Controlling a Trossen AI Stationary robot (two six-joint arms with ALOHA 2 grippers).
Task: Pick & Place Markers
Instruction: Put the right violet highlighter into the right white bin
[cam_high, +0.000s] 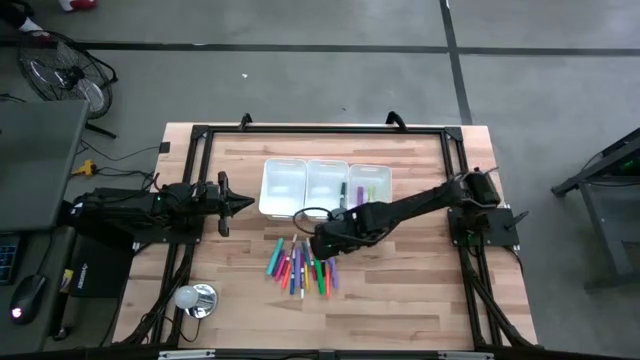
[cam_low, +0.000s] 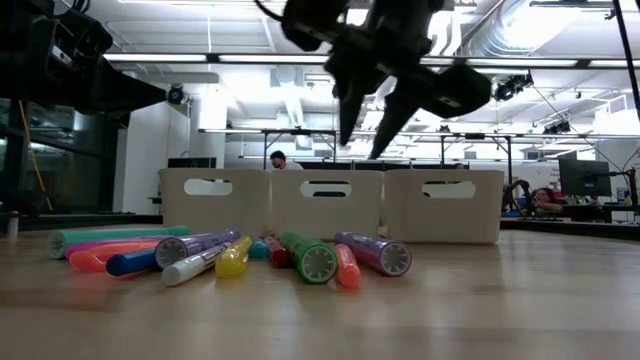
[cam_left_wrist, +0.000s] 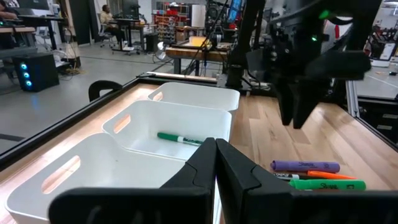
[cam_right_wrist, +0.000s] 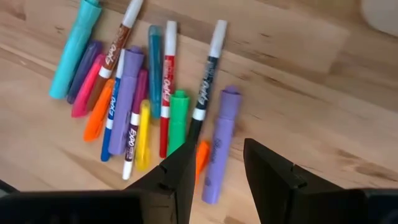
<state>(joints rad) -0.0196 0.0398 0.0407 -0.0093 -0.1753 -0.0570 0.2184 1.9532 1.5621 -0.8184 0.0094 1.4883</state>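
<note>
1. Your markers (cam_high: 302, 266) lie in a loose fan on the wooden table (cam_high: 400, 310), just in front of the three white bins (cam_high: 325, 186) — teal, purple, pink, orange, blue, yellow, red and green barrels, some thick and stubby, some thin with white caps.
2. In the right wrist view you can read "EXPO" on several thin pens, among them the red pen (cam_right_wrist: 165, 87) and the black pen (cam_right_wrist: 205, 84); the left wrist view shows "Sharpie" on a green highlighter (cam_left_wrist: 326, 185).
3. One green pen (cam_left_wrist: 180, 138) already lies in the middle bin, and a few more sit in the bin nearest the right arm.
4. Your right gripper (cam_right_wrist: 219, 163) hangs above the pile, fingers parted and holding nothing — a purple highlighter (cam_right_wrist: 219, 143) and an orange one (cam_right_wrist: 200, 155) lie directly beneath the gap.
5. Your left gripper (cam_high: 245, 203) waits beside the bins, well apart from the pile, fingers clenched together on nothing.
</note>
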